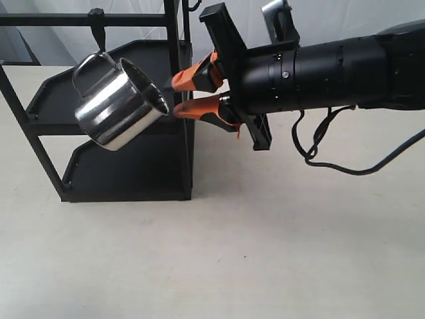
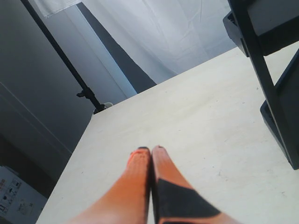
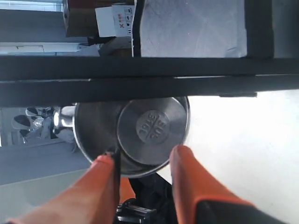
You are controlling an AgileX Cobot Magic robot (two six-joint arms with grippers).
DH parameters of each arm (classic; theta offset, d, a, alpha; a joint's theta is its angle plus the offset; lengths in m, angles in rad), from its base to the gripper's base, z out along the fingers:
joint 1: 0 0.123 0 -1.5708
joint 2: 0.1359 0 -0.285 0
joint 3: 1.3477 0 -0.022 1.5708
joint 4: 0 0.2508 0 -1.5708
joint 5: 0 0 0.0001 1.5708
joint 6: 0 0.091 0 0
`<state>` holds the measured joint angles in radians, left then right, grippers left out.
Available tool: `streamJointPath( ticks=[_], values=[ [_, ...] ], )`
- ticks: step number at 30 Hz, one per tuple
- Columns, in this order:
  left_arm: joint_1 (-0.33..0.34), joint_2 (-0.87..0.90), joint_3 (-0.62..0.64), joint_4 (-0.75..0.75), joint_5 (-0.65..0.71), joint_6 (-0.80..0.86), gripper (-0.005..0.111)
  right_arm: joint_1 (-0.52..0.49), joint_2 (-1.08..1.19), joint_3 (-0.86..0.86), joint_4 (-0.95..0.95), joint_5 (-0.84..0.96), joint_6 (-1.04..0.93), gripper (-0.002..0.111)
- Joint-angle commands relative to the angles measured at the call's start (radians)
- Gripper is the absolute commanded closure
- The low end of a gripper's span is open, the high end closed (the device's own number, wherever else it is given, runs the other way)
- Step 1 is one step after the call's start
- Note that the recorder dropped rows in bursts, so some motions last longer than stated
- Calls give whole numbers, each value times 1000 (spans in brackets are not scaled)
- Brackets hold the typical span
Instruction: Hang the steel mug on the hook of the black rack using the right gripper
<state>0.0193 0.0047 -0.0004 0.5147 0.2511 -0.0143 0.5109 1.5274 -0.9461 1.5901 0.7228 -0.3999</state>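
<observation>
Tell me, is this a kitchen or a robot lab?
Probably a robot lab or test studio. A pale bare table holds only the black rack, white backdrop cloth hangs behind, and a light stand stands nearby.

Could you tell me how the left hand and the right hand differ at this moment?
The left hand has its fingers pressed together, while the right hand is spread apart. The left hand sits over bare table; the right hand is beside the steel mug at the black rack. Both have orange fingers.
</observation>
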Motion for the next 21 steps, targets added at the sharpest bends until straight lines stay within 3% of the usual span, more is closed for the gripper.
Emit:
streamJointPath(
  ticks=[1,10,12,15,21],
  values=[
    [-1,-5,0,-1,-8,-2,105,-11,-24,-6,-55,42,11,71],
    [-1,-5,0,-1,-8,-2,105,-11,-72,-6,-123,47,9,73],
    [-1,-5,0,-1,-8,-2,105,-13,-101,-6,-216,32,13,84],
    [-1,-5,0,-1,-8,-2,105,-31,-153,-6,-330,25,22,109],
    [-1,-5,0,-1,-8,-2,105,-74,-273,-6,-641,4,56,109]
  ],
)
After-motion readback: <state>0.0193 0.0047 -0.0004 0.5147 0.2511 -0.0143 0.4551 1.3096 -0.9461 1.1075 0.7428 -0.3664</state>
